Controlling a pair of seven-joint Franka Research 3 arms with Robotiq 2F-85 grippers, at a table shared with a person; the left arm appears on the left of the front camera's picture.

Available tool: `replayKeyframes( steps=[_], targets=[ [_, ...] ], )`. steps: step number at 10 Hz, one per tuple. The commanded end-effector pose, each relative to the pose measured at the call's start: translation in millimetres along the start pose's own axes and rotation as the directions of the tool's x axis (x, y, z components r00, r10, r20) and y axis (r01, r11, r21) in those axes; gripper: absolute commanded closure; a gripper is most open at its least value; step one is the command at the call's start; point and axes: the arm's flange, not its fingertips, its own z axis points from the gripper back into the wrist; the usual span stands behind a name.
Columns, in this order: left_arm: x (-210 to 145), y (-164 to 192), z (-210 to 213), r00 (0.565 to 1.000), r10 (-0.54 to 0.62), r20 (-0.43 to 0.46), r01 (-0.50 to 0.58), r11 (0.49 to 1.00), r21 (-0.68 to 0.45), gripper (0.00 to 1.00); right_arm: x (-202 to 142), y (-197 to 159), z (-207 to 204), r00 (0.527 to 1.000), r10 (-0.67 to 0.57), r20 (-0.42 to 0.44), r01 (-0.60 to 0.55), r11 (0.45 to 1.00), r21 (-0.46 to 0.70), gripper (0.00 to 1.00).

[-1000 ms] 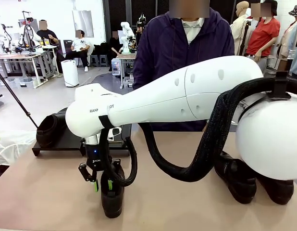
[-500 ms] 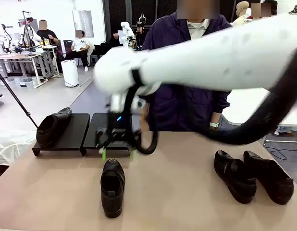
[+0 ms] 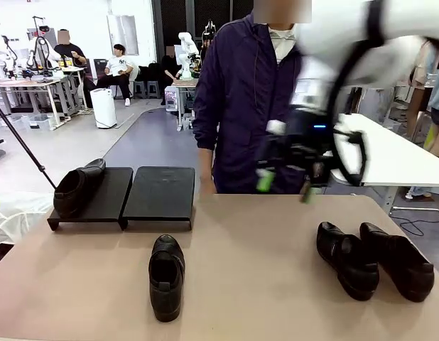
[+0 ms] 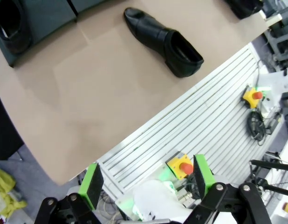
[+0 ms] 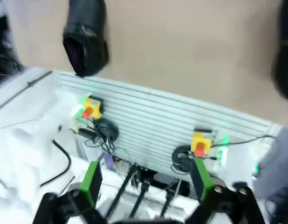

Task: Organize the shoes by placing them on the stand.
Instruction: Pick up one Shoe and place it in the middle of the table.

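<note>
The left pincer (image 4: pixel 147 179) hung above the near edge of the tabletop (image 4: pixel 111 102), its green pads spread wide with nothing between them. Nearest on the tabletop, left of the middle, a lone shoe (image 3: pixel 166 277) lay by itself, its toe pointing toward the far side. A little farther back on the right, a pair of shoes (image 3: pixel 347 261) sat side by side, toes away from the robot. At the far left edge stood the stand (image 3: pixel 159 195), two flat black panels set next to each other. The fourth shoe (image 3: pixel 77 186) rested on the left panel, toward its outer end. The right pincer (image 3: pixel 285 183) was up in the air over the near part of the tabletop, right of the middle, blurred. Its green pads stood wide apart and held nothing. Behind it, at the far side, stood a person (image 3: pixel 241 92) in a dark purple jacket.
</note>
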Motion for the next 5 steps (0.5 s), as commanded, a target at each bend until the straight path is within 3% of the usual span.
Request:
replayKeyframes(
  steps=[1,3,4,5],
  targets=[
    [-0.6,-0.2,1.3,1.0,0.009,-0.01,-0.009,1.0,0.007,0.0,-36.2,-91.1,28.6,0.999,0.002,0.032,-0.007,0.985,0.174,0.0],
    [-0.6,-0.2,1.3,1.0,0.009,-0.01,-0.009,1.0,0.007,0.0,-78.4,-179.3,60.1,0.987,-0.058,0.148,-0.002,0.926,0.377,0.0],
    [-0.6,-0.2,1.3,1.0,0.009,-0.01,-0.009,1.0,0.007,0.0,-95.4,-207.3,60.5,0.979,-0.075,0.191,-0.01,0.912,0.41,0.0],
    [-0.6,-0.2,1.3,1.0,0.009,-0.01,-0.009,1.0,0.007,0.0,-102.0,-215.0,52.9,0.979,-0.052,0.197,-0.025,0.93,0.367,0.0]
  ],
)
